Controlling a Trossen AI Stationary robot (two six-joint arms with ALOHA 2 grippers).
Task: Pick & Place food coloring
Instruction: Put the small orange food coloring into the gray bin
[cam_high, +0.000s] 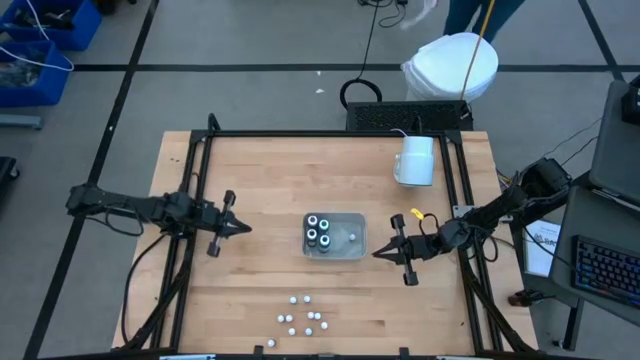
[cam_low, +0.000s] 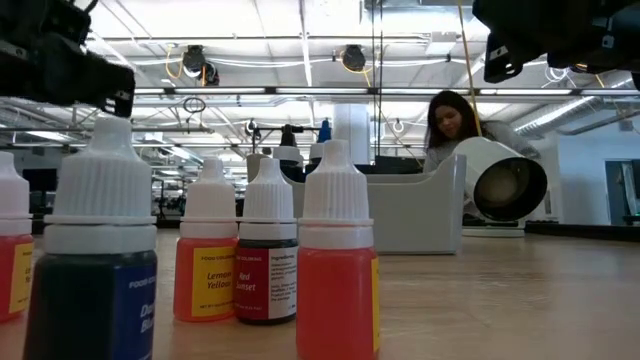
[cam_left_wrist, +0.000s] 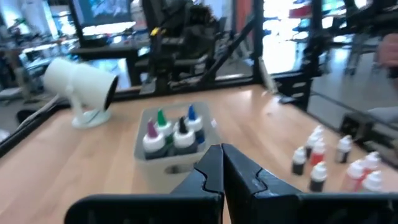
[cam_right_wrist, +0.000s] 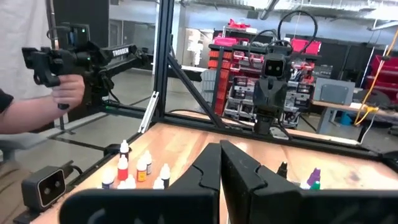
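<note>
Several dropper bottles (cam_high: 303, 318) with white caps stand on their bases in a loose cluster near the table's near edge. They fill the front of the low view as dropper bottles (cam_low: 268, 250) with red, yellow and blue bodies. Several small dark pots (cam_high: 318, 231) stand in the left part of a clear tray (cam_high: 348, 238) at mid-table; the left wrist view shows these pots (cam_left_wrist: 171, 134) with coloured tips. My left gripper (cam_high: 240, 228) is shut and hangs left of the tray. My right gripper (cam_high: 380, 252) is shut just right of the tray.
A large white lamp-like cylinder stands tilted on its round base near the far right of the table, its mouth showing in the low view (cam_low: 505, 185). A black frame (cam_high: 330, 134) rings the table. A person (cam_low: 452, 122) sits beyond the far edge; a hand (cam_right_wrist: 62, 93) holds a device at the side.
</note>
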